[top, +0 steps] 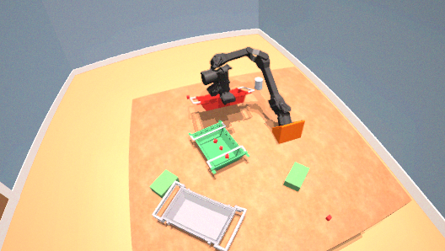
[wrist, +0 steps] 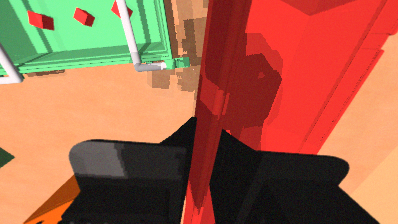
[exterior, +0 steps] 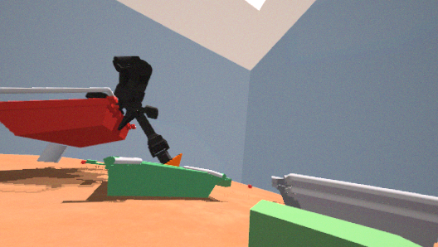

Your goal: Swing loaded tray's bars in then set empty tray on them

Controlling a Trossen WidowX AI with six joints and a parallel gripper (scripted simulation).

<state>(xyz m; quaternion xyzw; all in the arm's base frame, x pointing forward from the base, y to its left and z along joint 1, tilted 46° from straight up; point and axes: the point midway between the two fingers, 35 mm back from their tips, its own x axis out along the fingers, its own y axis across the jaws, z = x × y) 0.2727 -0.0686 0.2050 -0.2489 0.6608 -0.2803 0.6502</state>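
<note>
The gripper (top: 225, 96) (exterior: 124, 118) (wrist: 199, 122) is nearly shut, its two fingers pinching one wall of the one red tray (top: 211, 101) (exterior: 58, 120) (wrist: 300, 75). That tray hangs in the air, tilted, beside the green one and apart from it, with two pale bars at its ends.

The one green tray (top: 210, 150) (exterior: 158, 182) (wrist: 85, 37) stands on the table, three red blocks (top: 221, 148) (wrist: 84, 17) inside and both of its white bars (top: 217, 158) (exterior: 204, 170) (wrist: 129, 35) lying across the top. So two bars in, and nothing resting on them.

Farther out I count one white cylinder (top: 259, 83) (exterior: 51, 152), one orange panel (top: 288, 131) (exterior: 175, 161) (wrist: 55, 205) at the arm's foot, and two loose red cubes (top: 329, 217) (exterior: 250, 186), well apart. Then there's one grey tray (top: 198, 221) (exterior: 361, 199) and two green boxes (top: 297, 176) (exterior: 311, 224), one right by the grey tray's corner, the other across the table.
</note>
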